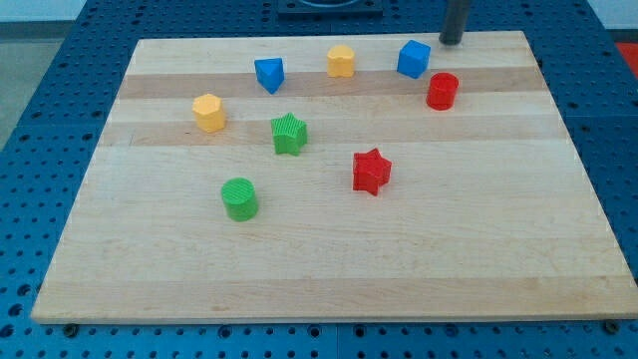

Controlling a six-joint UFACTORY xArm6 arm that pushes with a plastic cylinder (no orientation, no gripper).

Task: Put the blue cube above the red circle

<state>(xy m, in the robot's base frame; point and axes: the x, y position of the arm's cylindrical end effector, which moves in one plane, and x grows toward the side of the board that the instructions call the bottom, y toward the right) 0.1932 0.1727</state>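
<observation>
The blue cube (pixel 414 59) sits near the view's top right of the wooden board (pixel 329 259). The red circle, a short red cylinder (pixel 442 91), stands just below and to the right of it, a small gap apart. My rod comes down from the view's top edge, and my tip (pixel 451 42) rests at the board's top edge, just up and right of the blue cube, not touching it.
A second blue block (pixel 269 74) and a yellow block (pixel 341 61) lie along the top. A yellow hexagon (pixel 209 113), green star (pixel 289 134), green cylinder (pixel 239 198) and red star (pixel 371 172) lie lower down.
</observation>
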